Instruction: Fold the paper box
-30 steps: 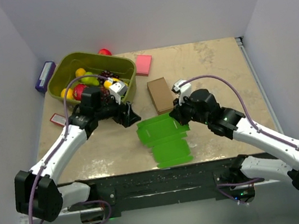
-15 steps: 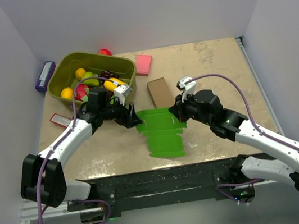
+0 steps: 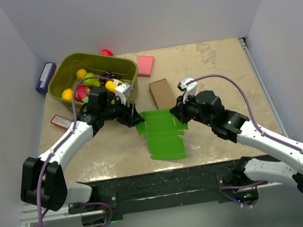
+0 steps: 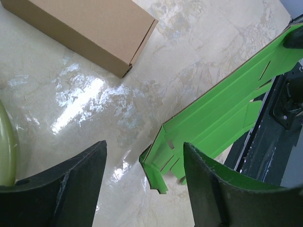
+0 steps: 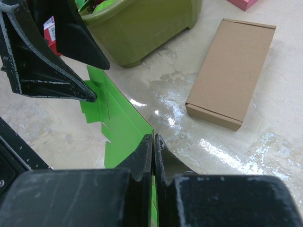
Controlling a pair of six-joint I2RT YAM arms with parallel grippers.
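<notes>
Flanking paper box (image 3: 164, 136): cardboard box (image 3: 162, 95), bin (image 3: 122, 62)

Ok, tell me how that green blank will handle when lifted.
Likely floppy: the blank is thin card cut with slots and creases. Probably light: an edge pinch by the right claw alone seems to hold one side raised.

Left gripper (image 4: 144, 152) spread, right gripper (image 5: 153, 140) pinched

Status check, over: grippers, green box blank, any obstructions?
Left gripper open at paper box corner. Right gripper shut on opposite edge, sheet partly lifted. Brown cardboard box nearby, not touching.
</notes>
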